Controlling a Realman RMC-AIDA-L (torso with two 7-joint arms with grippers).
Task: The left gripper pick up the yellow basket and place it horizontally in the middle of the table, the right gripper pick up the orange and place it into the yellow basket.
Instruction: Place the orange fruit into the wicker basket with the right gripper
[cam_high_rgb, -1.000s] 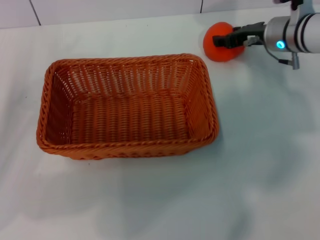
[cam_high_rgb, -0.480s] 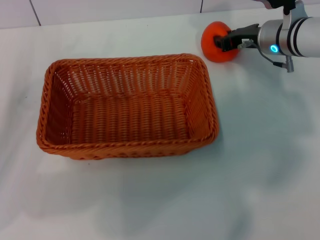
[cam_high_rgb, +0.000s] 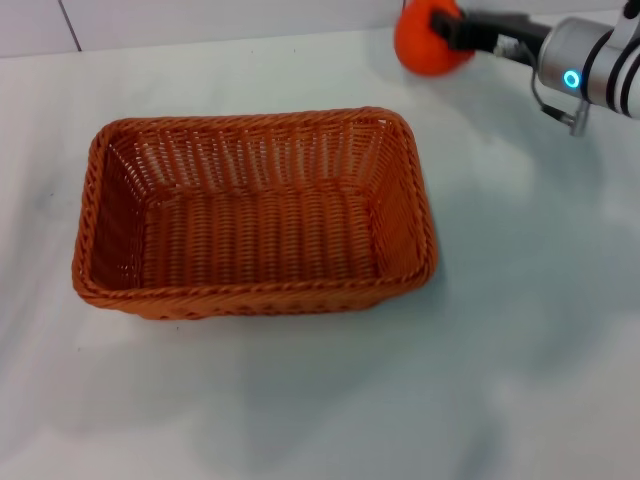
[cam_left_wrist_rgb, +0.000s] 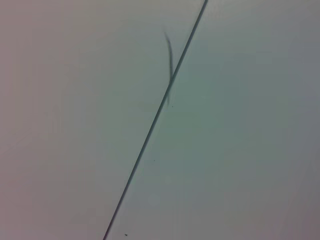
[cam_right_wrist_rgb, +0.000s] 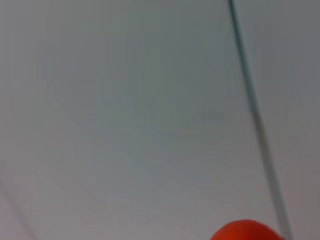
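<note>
The basket (cam_high_rgb: 255, 210), an orange-brown wicker rectangle, lies flat and empty on the white table (cam_high_rgb: 520, 330), left of centre in the head view. My right gripper (cam_high_rgb: 447, 27) is at the far right top of that view, shut on the orange (cam_high_rgb: 425, 42) and holding it lifted above the table's far edge, beyond the basket's far right corner. The top of the orange (cam_right_wrist_rgb: 245, 231) also shows in the right wrist view. The left gripper is out of view.
A pale tiled wall (cam_high_rgb: 230, 18) with dark seams runs behind the table. The left wrist view shows only a pale surface with a dark seam (cam_left_wrist_rgb: 155, 120).
My right gripper has risen with the orange in it, lifting it off the table and a little toward the far edge. The basket has not moved.
</note>
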